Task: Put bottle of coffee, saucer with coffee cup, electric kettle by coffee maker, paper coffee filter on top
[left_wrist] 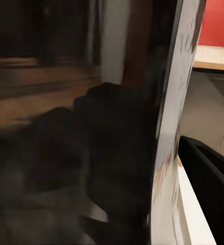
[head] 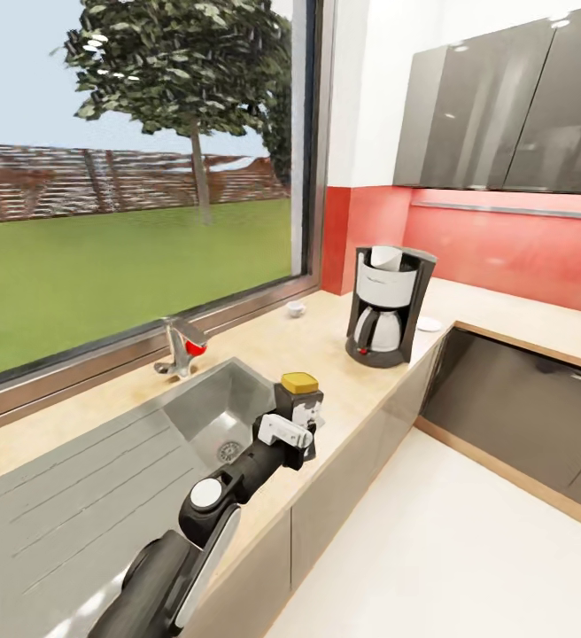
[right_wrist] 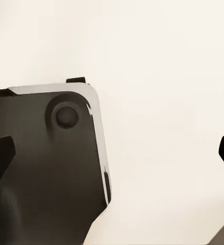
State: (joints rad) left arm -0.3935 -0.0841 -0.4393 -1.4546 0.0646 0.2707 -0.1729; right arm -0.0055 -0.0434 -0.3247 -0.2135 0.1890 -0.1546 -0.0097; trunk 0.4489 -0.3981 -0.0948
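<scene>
My left gripper [head: 301,418] is shut on the bottle of coffee [head: 298,384], a dark jar with a yellow lid, and holds it over the kitchen countertop [head: 326,341] by the sink's right rim. In the left wrist view the dark jar [left_wrist: 112,153] sits tight against a black fingertip [left_wrist: 209,189]. Further right along the counter stands the coffee maker [head: 386,306]; something white shows in its top, and I cannot tell if it is the paper coffee filter. The coffee cup [head: 296,308] is by the window, and the saucer [head: 429,324] lies just right of the machine. My right gripper [right_wrist: 112,153] is open. The electric kettle is out of view.
A steel sink [head: 206,403] with a faucet [head: 182,346] is inset in the counter to the left of the jar. A window runs behind the counter, and a red backsplash with dark upper cabinets [head: 503,115] stands at the right. The right wrist view looks down on white floor [right_wrist: 163,76].
</scene>
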